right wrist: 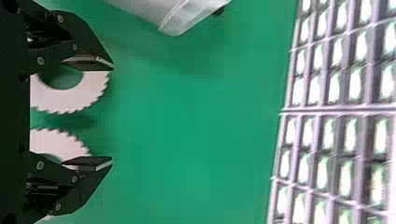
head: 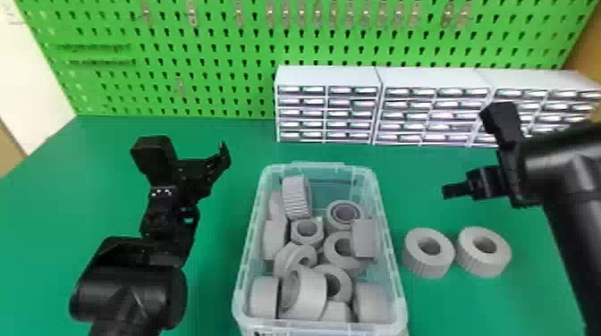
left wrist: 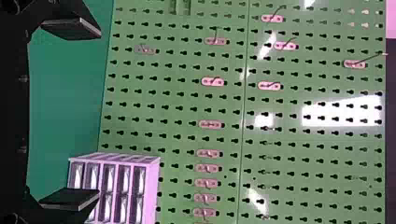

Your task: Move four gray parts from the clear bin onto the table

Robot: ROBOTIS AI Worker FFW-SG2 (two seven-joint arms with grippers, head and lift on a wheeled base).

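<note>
Pegboard [head: 214, 49]: green, upright, slotted in regular rows; bright reflections on its face. Fitted across its upper part: a row of small hooks [head: 192, 14]. A single hook [head: 179, 86] sits lower on its left half. Also on its left side: two narrow green fittings [head: 94, 47], detail unclear. Standing before its right half, side by side: three white drawer cabinets [head: 328, 77], the rightmost partly hidden. Beyond its left edge: a whitish surface [head: 31, 76]. Beyond its right edge: a brown surface [head: 589, 56].
</note>
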